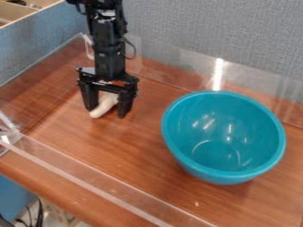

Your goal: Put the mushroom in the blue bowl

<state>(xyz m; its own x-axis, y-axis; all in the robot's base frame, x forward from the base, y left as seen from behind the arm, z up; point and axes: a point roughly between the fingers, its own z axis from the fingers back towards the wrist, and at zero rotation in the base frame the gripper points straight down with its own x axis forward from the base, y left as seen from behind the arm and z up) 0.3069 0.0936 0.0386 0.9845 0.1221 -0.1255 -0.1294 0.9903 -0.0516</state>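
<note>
The mushroom (pixel 103 106) lies on its side on the wooden table, its cream stem showing between my gripper's fingers; its cap is hard to make out behind them. My gripper (pixel 106 105) points straight down over it, open, with one finger on each side of the mushroom and low to the table. The blue bowl (pixel 224 136), teal and glossy, stands empty to the right, well apart from the gripper.
A clear plastic wall (pixel 71 168) runs along the table's front edge, with another along the back right (pixel 225 71). A cardboard box (pixel 27 22) stands at the back left. A grey fabric panel forms the backdrop.
</note>
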